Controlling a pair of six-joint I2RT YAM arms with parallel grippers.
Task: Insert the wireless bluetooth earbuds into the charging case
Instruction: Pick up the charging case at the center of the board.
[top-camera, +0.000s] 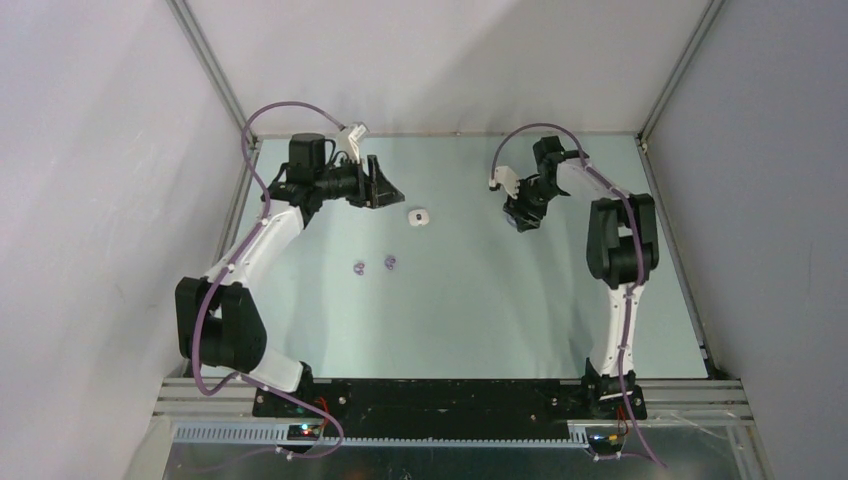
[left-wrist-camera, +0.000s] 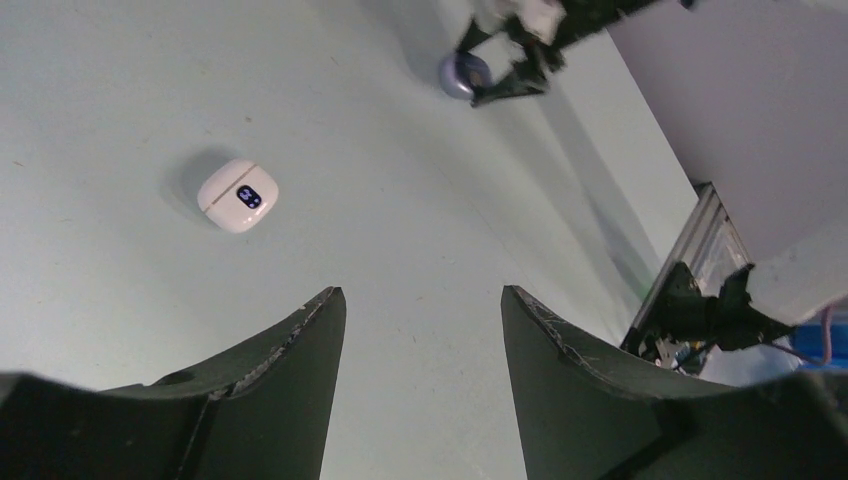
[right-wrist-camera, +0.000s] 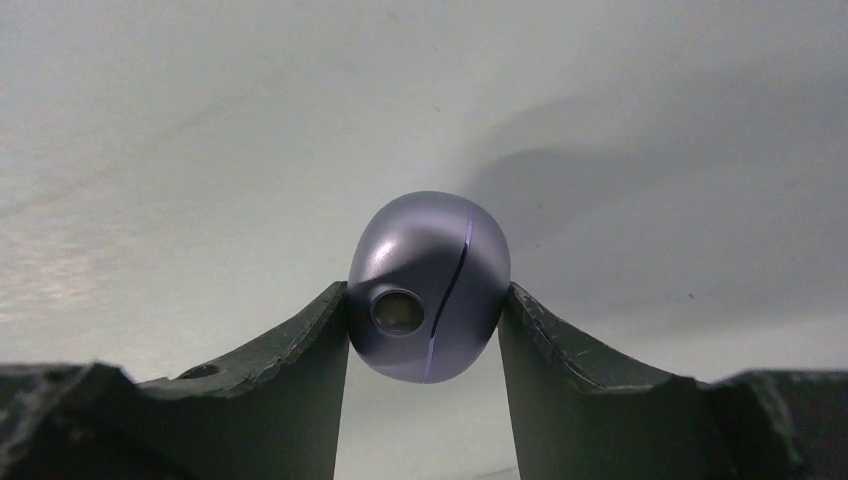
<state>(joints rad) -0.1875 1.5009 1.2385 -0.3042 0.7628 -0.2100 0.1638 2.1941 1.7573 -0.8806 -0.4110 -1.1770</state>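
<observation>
Hold the purple charging case level in the right jaws, closed on it at upper right of the overhead view, seam clear. Use the left jaws, half open and empty, to fetch the purple earbuds from the counter, centre left.

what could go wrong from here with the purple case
1. The purple case is round and glossy, pinched only at the tips of the right end effector; it may squirt out.
2. Its lid seam looks shut, so nothing can go in yet.
3. The two purple earbuds lie close together; grabbing one may knock the other.
</observation>
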